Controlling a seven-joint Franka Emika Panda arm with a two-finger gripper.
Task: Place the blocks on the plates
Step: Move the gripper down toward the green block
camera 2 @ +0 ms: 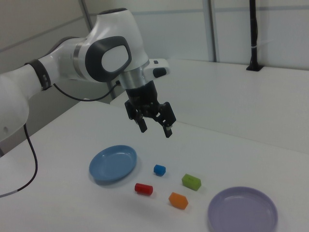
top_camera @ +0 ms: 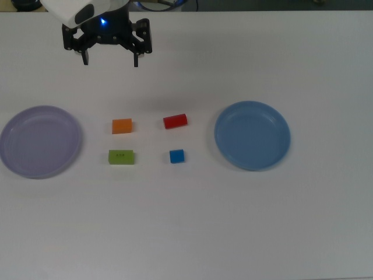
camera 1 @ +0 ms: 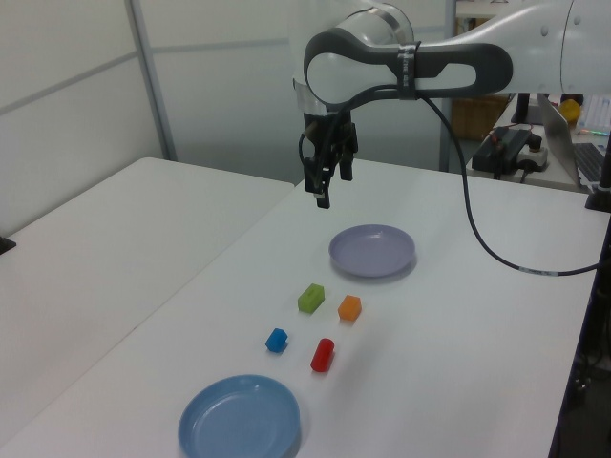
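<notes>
Four blocks lie on the white table between two plates: an orange block, a lime-green block, a red block and a small blue cube. The lavender plate sits at the top view's left and the light blue plate at the top view's right; both hold nothing. My gripper hangs open and empty well above the table, toward the top view's upper edge from the orange block. The left view shows the gripper high over the table, and so does the right view.
A second white table adjoins on the left view's left. A laptop and boxes stand past the table's far end in the left view. A black cable hangs from the arm over the table.
</notes>
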